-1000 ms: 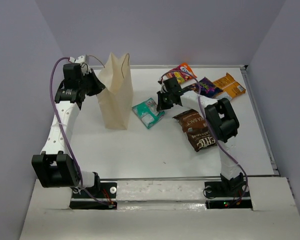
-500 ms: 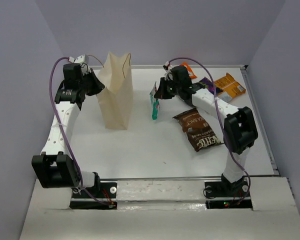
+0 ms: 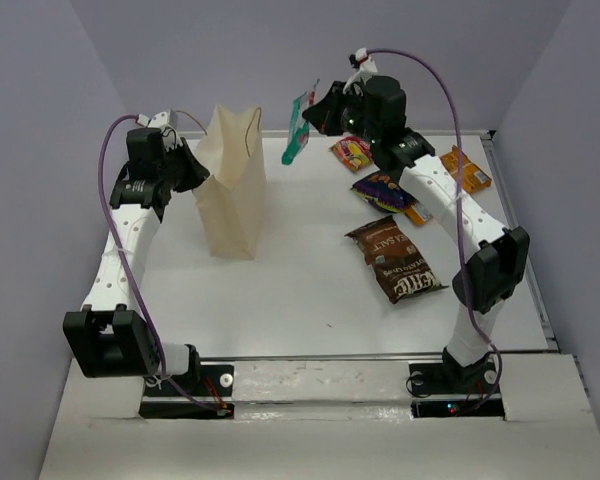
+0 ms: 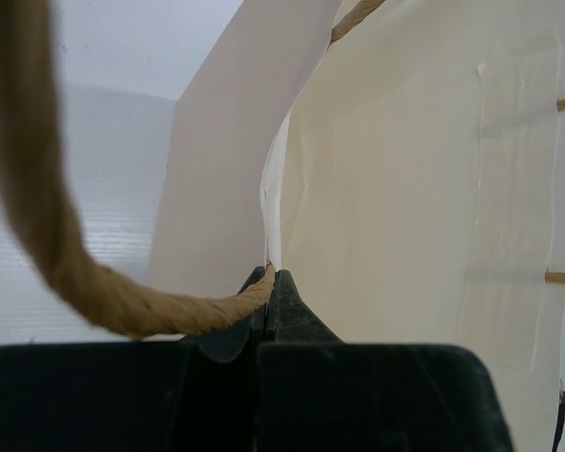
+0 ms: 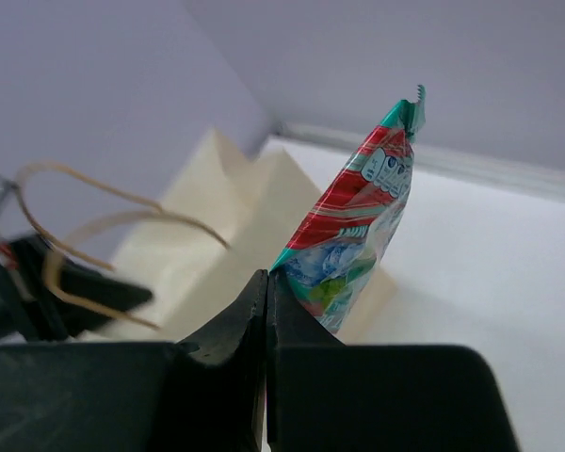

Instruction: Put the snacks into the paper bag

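Note:
The tan paper bag (image 3: 230, 190) stands upright at the left of the table. My left gripper (image 3: 192, 168) is shut on the bag's left rim (image 4: 275, 226), next to a cord handle (image 4: 38, 235). My right gripper (image 3: 318, 115) is shut on the corner of the teal packet (image 3: 298, 130), which hangs high in the air just right of the bag's top; it also shows in the right wrist view (image 5: 358, 221). On the table lie the dark brown packet (image 3: 395, 259), the purple packet (image 3: 382, 189), the red-orange packet (image 3: 351, 152) and the orange packet (image 3: 464, 170).
The white table (image 3: 300, 290) is walled by grey panels on the left, back and right. The packets lie at the right half, under and beside my right arm (image 3: 450, 210).
My right gripper has lifted the teal packet off the table and carried it up and back, towards the bag's top. The left gripper has stayed on the bag's rim.

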